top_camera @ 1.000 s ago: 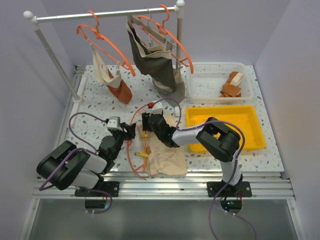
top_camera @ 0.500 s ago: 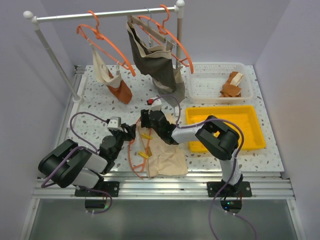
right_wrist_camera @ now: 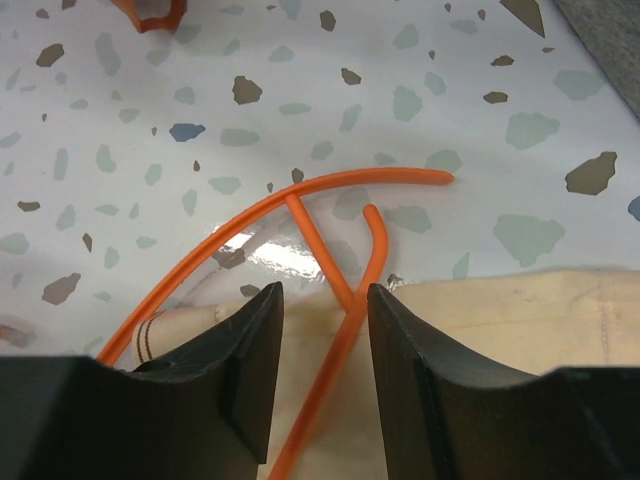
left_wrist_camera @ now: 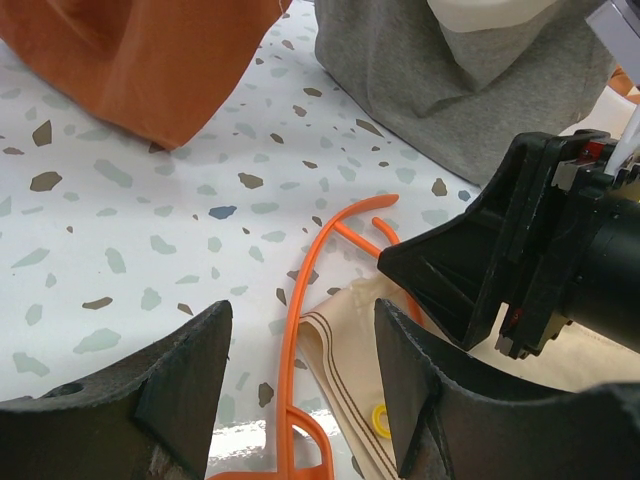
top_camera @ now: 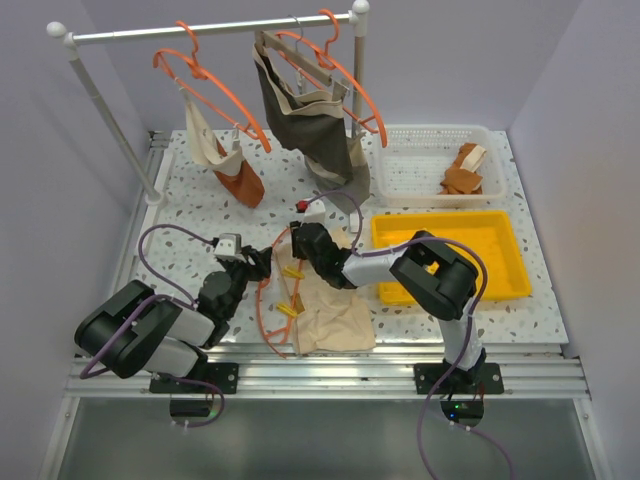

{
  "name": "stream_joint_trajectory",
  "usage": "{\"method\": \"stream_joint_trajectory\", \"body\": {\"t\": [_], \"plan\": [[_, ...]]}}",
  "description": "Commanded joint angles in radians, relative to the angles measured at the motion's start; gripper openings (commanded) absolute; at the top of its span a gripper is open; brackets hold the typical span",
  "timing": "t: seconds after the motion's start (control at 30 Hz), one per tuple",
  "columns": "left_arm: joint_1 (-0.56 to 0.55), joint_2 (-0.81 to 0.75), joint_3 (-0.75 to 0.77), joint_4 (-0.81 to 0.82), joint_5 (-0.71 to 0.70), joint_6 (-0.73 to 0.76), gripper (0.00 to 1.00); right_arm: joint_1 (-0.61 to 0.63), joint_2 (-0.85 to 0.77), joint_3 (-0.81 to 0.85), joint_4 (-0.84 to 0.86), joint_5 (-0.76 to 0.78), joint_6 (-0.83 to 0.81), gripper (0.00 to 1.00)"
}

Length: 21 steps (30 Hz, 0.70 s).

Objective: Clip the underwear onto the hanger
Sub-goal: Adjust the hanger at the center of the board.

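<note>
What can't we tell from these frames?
- Top view: yellow clips are too small to tell whether they bite the underwear.
- Right wrist: the hanger wire inside the right claw runs off the bottom edge, so the rest is unseen.
- Left wrist: the right claw hides most of the underwear.

I count: two arms (top_camera: 150, 330) (top_camera: 435, 275), at least three orange hangers (top_camera: 263, 310) (top_camera: 215, 88) (top_camera: 330, 22), two yellow clips (top_camera: 290, 270) (top_camera: 287, 310), one white basket (top_camera: 430, 132), one yellow tray (top_camera: 520, 285).

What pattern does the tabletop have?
The tabletop is white with grey-brown flecks; clearest in left wrist view.
</note>
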Motion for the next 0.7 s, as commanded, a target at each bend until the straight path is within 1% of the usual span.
{"method": "stream_joint_trajectory", "body": {"t": [0.0, 0.2, 0.23, 0.67], "plan": [[-0.002, -0.008, 0.002, 0.114, -0.008, 0.009, 0.63, 0.0, 0.011, 0.009, -0.029, 0.037, 0.017, 0.42], [-0.001, -0.01, 0.0, 0.114, -0.012, 0.012, 0.63, 0.0, 0.014, -0.013, -0.029, 0.032, 0.04, 0.29], [-0.001, -0.01, 0.0, 0.116, -0.012, 0.011, 0.63, 0.0, 0.015, -0.013, -0.031, 0.029, 0.042, 0.28], [-0.001, -0.008, -0.006, 0.123, -0.015, 0.008, 0.63, 0.007, 0.04, 0.027, -0.132, 0.018, 0.073, 0.28]]}}
